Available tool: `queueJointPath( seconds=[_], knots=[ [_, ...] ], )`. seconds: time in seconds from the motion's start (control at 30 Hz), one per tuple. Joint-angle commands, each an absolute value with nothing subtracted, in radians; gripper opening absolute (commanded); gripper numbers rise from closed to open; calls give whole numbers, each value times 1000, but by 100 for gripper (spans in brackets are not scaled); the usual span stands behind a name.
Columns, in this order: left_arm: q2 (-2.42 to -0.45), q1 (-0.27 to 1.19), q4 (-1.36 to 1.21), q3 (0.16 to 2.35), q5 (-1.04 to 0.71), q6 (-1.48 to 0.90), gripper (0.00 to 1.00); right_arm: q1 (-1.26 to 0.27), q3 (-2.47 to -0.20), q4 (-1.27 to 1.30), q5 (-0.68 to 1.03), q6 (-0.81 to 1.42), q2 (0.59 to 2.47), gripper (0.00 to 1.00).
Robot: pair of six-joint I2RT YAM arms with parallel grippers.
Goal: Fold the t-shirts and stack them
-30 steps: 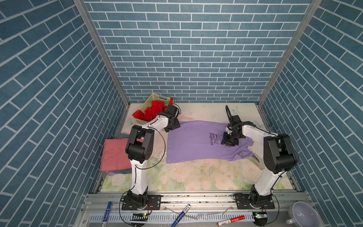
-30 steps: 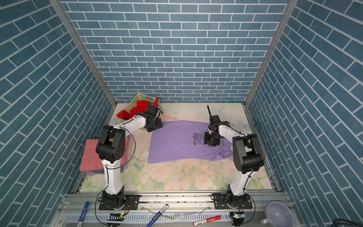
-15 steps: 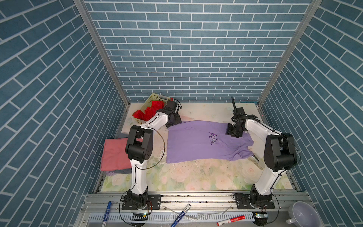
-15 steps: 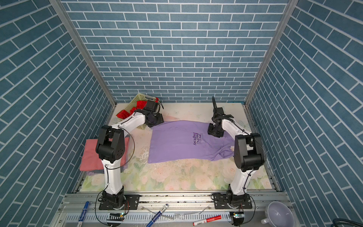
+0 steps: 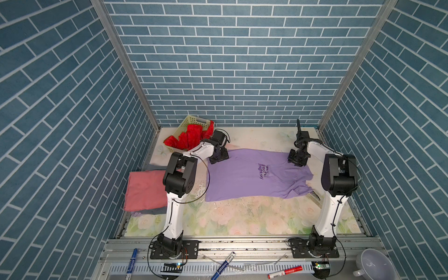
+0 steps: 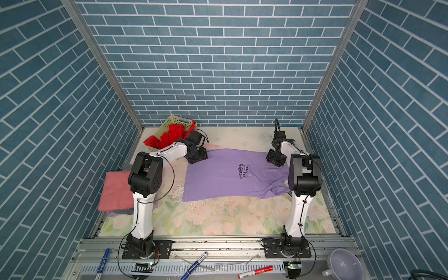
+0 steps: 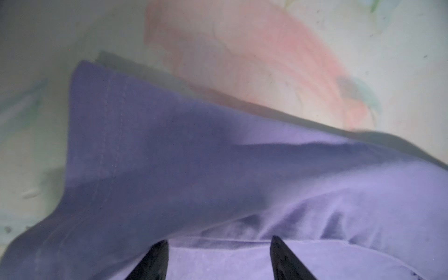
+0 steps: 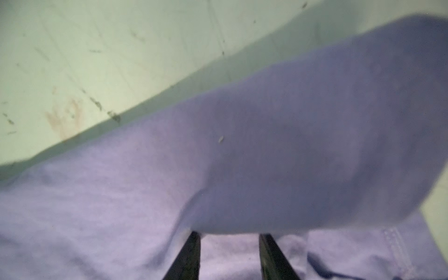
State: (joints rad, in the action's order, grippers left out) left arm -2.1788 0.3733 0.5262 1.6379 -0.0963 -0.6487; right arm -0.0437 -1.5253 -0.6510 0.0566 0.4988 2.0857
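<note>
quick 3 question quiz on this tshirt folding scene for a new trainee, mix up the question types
1. True or false: the red t-shirt lies in the basket.
2. Pick one. The salmon-pink t-shirt rests on: A the basket, B a grey t-shirt, C the red t-shirt.
3. Fill in: the left end effector and the right end effector are both at the far edge of the ____ t-shirt.

Key
1. True
2. B
3. purple t-shirt
</note>
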Motion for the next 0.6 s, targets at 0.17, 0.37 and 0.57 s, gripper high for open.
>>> queueJointPath(
  seconds=[0.17,0.37,0.57],
  knots=[
    [-2343,347,534,1739,-118,-681,68,22,-1786,-650,80,522,2330,40],
    [-2533,318,562,2037,-137,-676,68,59,-2076,-656,157,590,2530,40],
    [-2765,313,661,2499,-177,-684,68,72,-2253,-530,302,625,2661,40]
  ],
)
